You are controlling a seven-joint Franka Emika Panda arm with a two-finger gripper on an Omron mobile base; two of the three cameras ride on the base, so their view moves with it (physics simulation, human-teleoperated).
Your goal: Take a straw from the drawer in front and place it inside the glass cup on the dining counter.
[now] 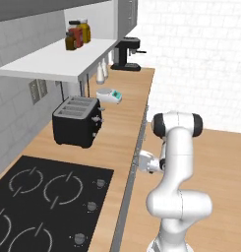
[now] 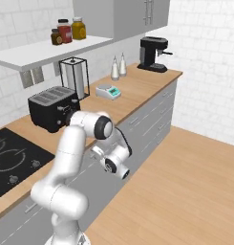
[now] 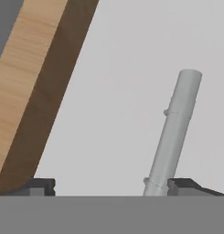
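Kitchen run along a white tiled wall: the wooden counter [image 1: 122, 118] crosses both base views, with the black hob [image 1: 43, 197] at lower left of the left base view, a black toaster [image 1: 76, 121] at centre left, a small scale [image 1: 109, 95] above it and a coffee machine [image 1: 127, 53] at the top. Below the counter edge, grey drawer fronts [image 2: 152, 119] run toward the upper right of the right base view.

Task progress, as judged: at its start. The gripper [image 3: 111, 186] faces a flat grey front, taken to be the drawer [image 3: 122, 68], closed. Its jaws stand spread wide, grasping nothing, with the bar handle [image 3: 175, 132] rising just beside the right-hand fingertip [image 3: 182, 185]. Straw, glass cup and dining counter lie outside these frames; pulling the drawer, taking the straw and carrying it over all remain.

Edges and room: the counter's dark underside [image 3: 40, 114] slants down the left of the hand view, near the hand. In the right base view, open wood floor [image 2: 185, 191] fills the lower right, giving free room to pull back.
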